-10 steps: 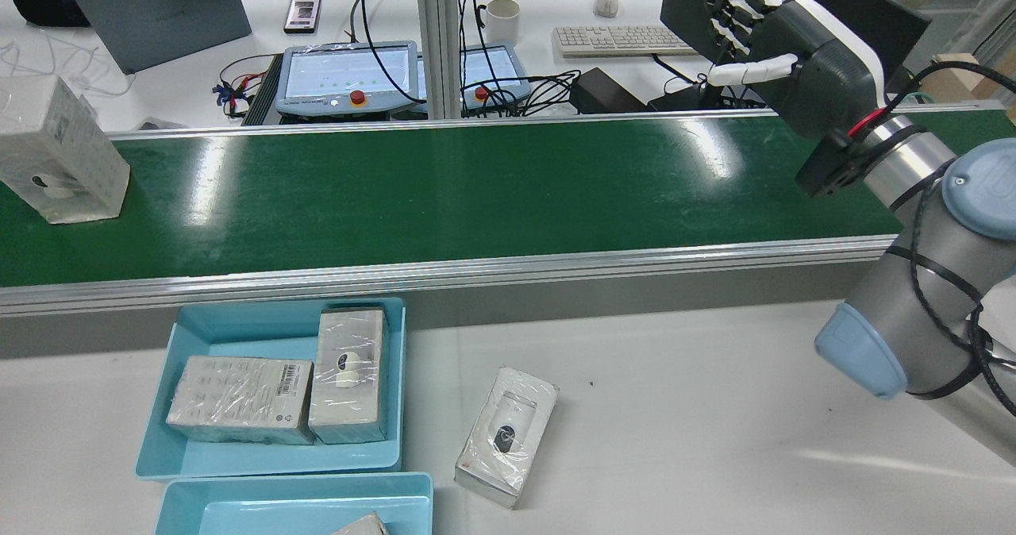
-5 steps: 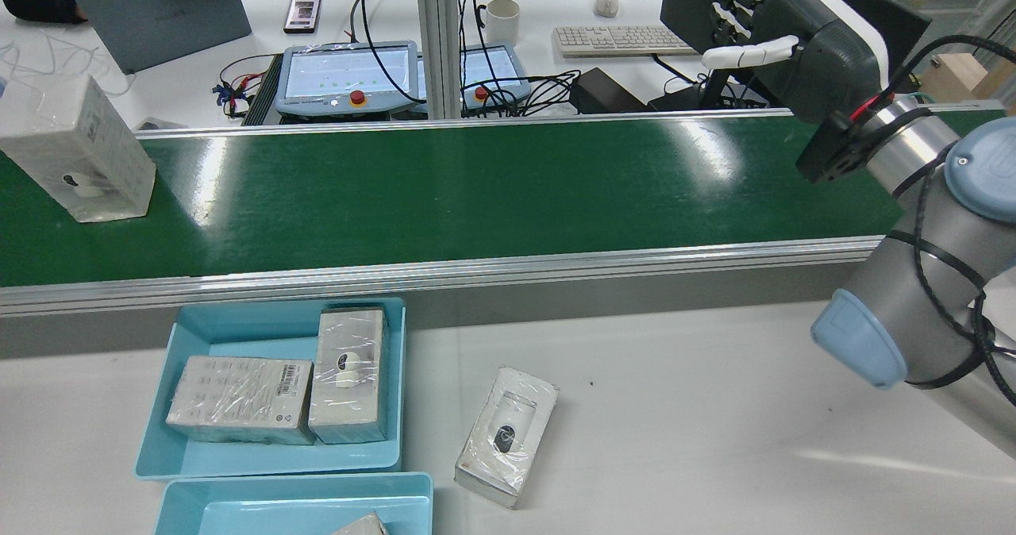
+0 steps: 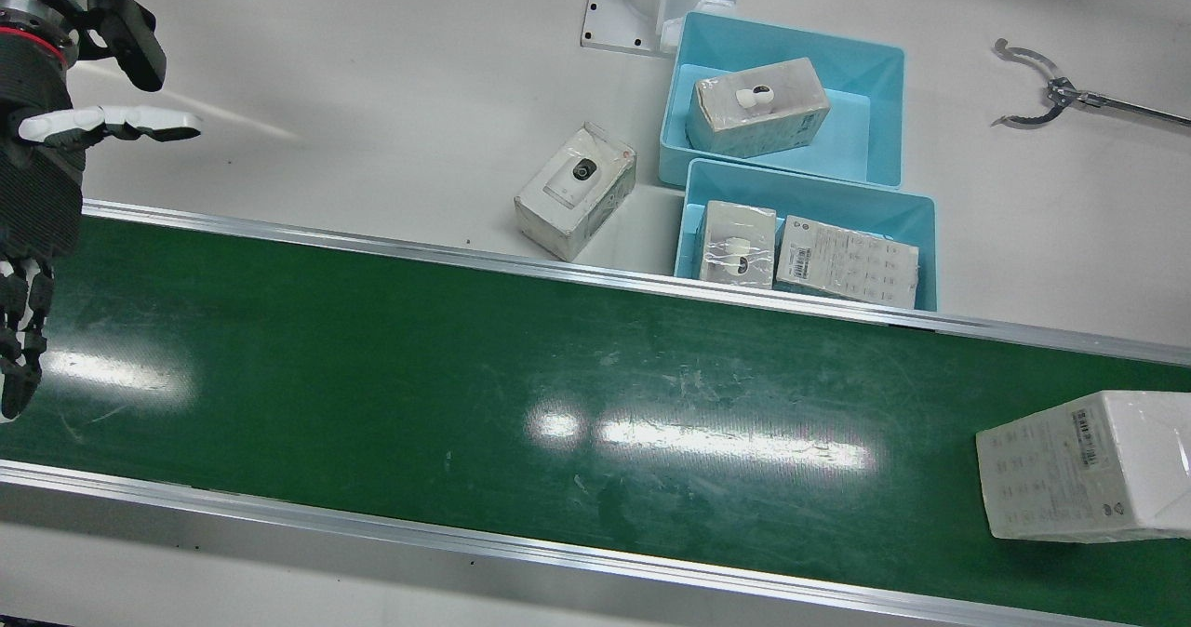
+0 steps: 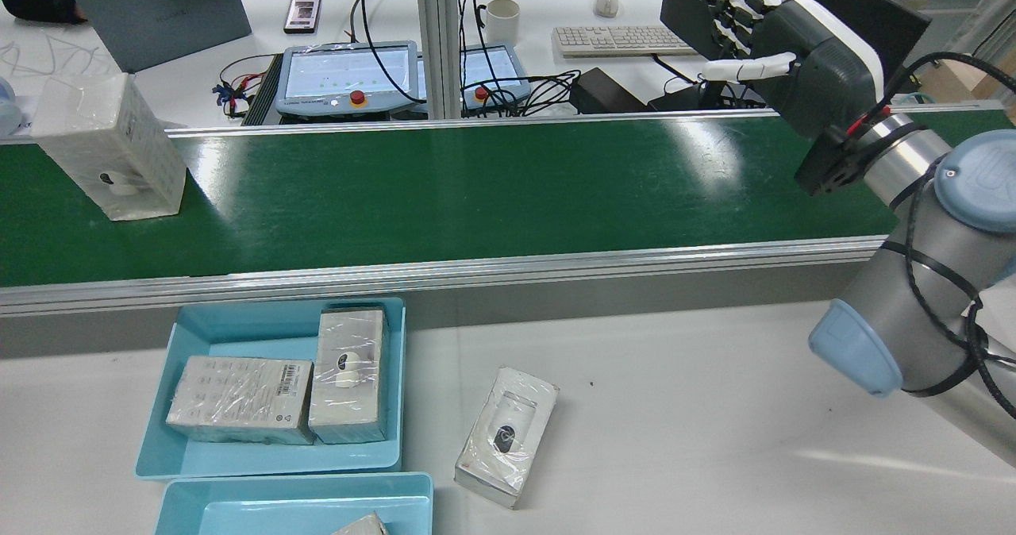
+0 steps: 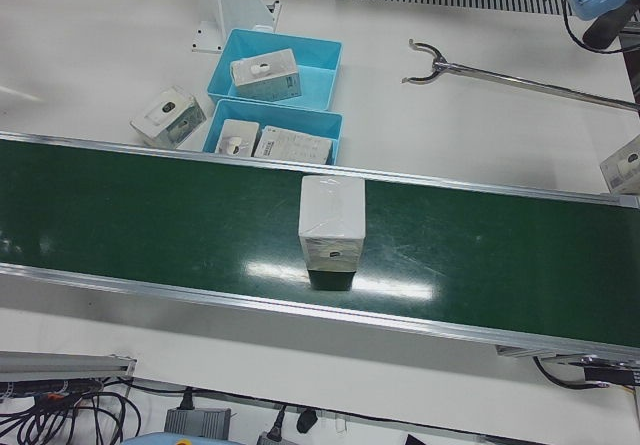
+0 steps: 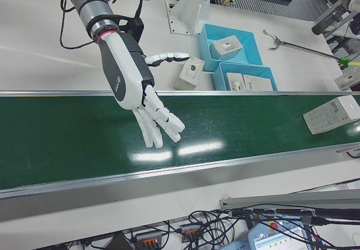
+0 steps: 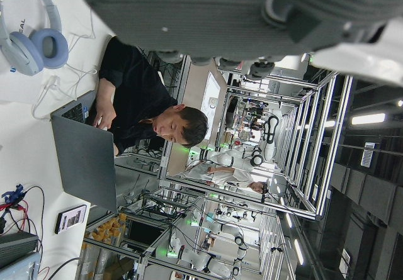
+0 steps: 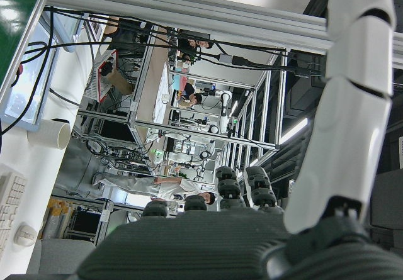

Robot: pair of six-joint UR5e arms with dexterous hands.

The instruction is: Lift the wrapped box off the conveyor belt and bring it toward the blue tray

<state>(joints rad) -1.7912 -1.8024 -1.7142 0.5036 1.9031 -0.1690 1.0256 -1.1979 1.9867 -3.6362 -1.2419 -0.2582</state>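
Note:
A white wrapped box (image 4: 111, 150) stands upright on the green conveyor belt (image 4: 476, 186) at the far left of the rear view; it also shows in the front view (image 3: 1084, 469) and the left-front view (image 5: 331, 220). The blue tray (image 4: 270, 459) sits on the table below the belt and holds two wrapped boxes. My right hand (image 4: 782, 51) is open and empty, fingers spread, above the belt's other end, far from the box; it also shows in the right-front view (image 6: 132, 81). My left hand (image 7: 252, 16) shows only as a palm edge in its own view, holding nothing.
A loose wrapped box (image 4: 508, 436) lies on the table right of the tray. A second blue tray (image 4: 294, 495) with a box sits nearer the robot. A metal grabber tool (image 3: 1051, 92) lies on the table. Aluminium rails edge the belt.
The wrapped box has travelled along the belt toward the middle, rightward in the rear view. My right hand has shifted only slightly and stays open.

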